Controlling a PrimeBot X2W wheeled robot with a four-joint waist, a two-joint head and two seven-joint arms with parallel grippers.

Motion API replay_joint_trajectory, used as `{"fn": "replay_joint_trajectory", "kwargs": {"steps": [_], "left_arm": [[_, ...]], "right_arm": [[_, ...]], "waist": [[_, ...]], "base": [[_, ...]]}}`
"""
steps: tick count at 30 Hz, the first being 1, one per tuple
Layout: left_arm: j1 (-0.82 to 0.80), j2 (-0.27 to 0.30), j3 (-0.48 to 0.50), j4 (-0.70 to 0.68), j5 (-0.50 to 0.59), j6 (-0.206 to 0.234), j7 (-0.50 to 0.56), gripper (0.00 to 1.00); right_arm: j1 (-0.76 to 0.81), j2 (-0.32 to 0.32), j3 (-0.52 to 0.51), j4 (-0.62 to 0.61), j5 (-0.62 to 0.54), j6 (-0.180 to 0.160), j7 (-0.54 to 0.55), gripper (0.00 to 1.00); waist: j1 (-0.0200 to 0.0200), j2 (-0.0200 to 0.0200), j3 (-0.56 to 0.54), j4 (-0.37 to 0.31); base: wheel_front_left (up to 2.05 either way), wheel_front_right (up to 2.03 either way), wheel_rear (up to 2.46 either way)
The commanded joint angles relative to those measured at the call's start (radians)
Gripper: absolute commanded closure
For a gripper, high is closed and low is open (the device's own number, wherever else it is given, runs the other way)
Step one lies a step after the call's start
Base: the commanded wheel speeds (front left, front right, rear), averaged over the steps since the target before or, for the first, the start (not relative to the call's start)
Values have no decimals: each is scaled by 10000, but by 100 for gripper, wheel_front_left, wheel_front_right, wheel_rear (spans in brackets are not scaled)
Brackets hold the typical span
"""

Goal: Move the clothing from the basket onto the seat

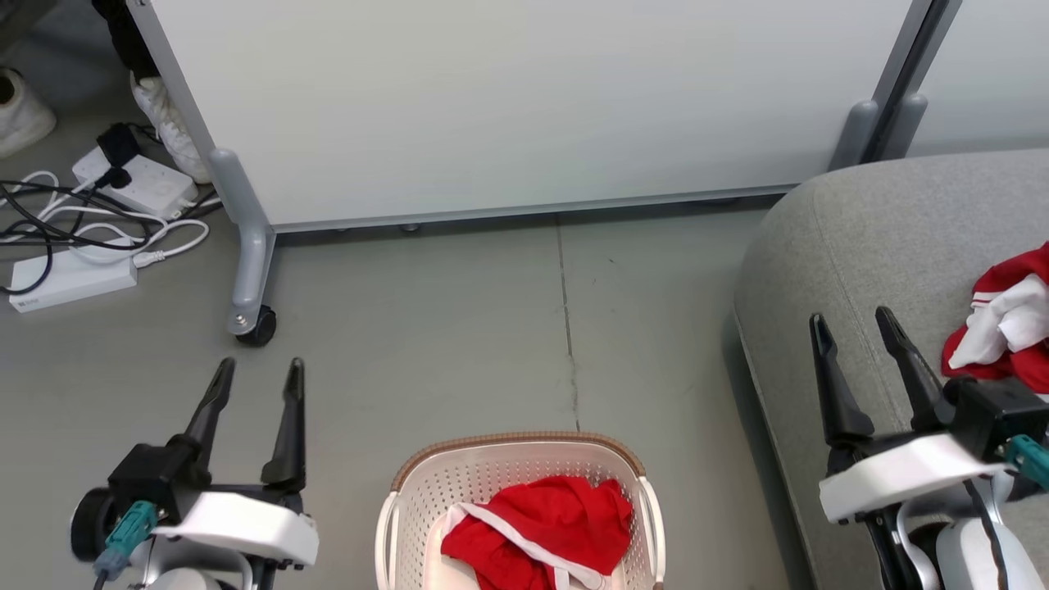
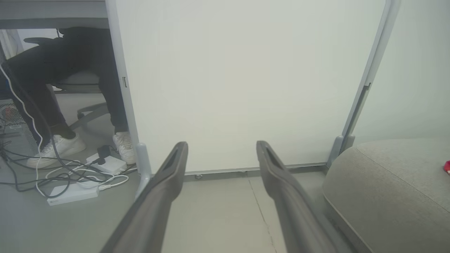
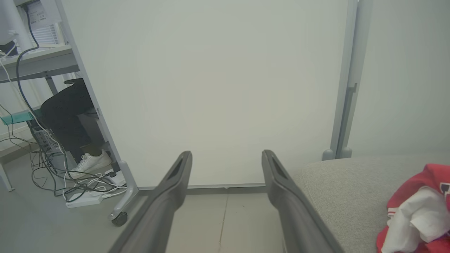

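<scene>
While one crumpled red garment (image 1: pixel 541 524) with white trim is lying in the perforated white basket (image 1: pixel 516 440), seen from the head, a second garment (image 1: pixel 1004 324) is resting on the grey fabric seat (image 1: pixel 869 238). Empty, the left end effector (image 1: pixel 261 367) and right end effector (image 1: pixel 851 315) are hovering wide open. Wrist views are revealing a seated person's legs (image 2: pixel 52 70).

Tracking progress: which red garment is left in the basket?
The garment with thin white trim, inside the basket; the garment with white panels lies on the grey seat.

Basket (image 1: pixel 393 512) front centre holding clothing (image 1: pixel 545 524), seat (image 1: pixel 869 238) to its right with more clothing, partition (image 1: pixel 524 106) behind.
</scene>
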Motion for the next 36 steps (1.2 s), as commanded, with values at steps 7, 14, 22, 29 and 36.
{"fn": "replay_joint_trajectory", "kwargs": {"steps": [7,14,22,29,36], "left_arm": [[691,-1,424,-104,89,161,-71,0],[1125,-151,464,-174,450,131,-82,0],[1401,-159,411,-44,743,-11,-83,0],[1443,-182,438,41,805,-79,-78,0],[1434,-223,496,106,815,-97,-77,0]], "right_arm": [[938,-77,-98,-554,-131,20,340,0],[1650,-75,-272,-1009,-100,20,689,0],[2071,-74,-372,-1211,-53,20,865,0],[2140,-74,-356,-1254,-31,20,931,0],[2152,-74,-306,-1245,-17,20,940,0]], "waist": [[0,0,-450,23],[0,0,-686,7],[0,0,-828,19],[0,0,-849,-10],[0,0,-834,-21]], "base": [[0,0,0],[0,0,0],[0,0,0],[0,0,0],[0,0,0]]}}
